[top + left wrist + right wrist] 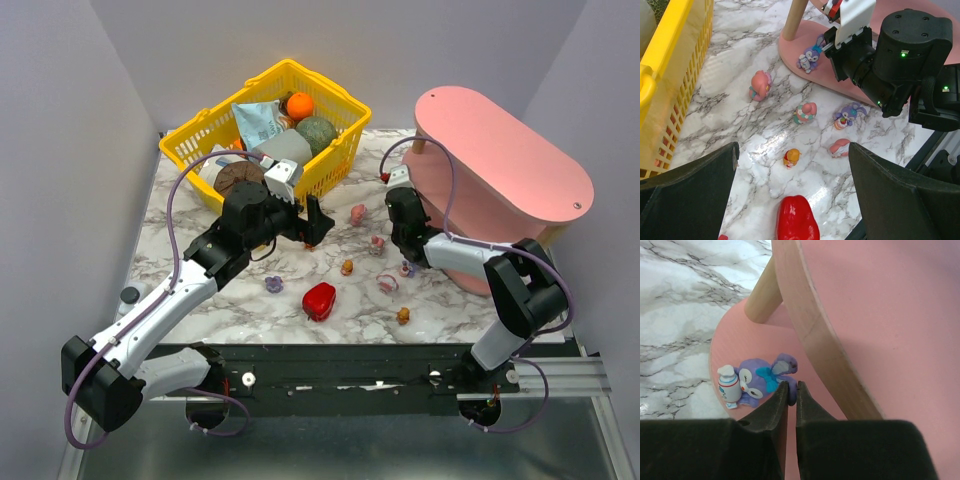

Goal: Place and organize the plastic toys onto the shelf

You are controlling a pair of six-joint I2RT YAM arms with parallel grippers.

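The pink shelf (500,160) stands at the back right. My right gripper (792,387) is shut on the edge of a purple-blue bunny toy (755,377), which rests on the shelf's bottom board (737,330) next to a wooden post (762,297). The bunny also shows in the left wrist view (810,55). My left gripper (795,185) is open and empty above the table. On the marble lie a pink toy (760,86), a pink-green toy (805,112), a purple-blue toy (846,116), an orange toy (791,157) and a pink toy on its side (840,147).
A glossy red pepper (319,300) lies near the front middle, below my left gripper. A yellow basket (205,130) of groceries stands at the back left. A purple ring toy (273,284) and an orange toy (403,316) lie near the front.
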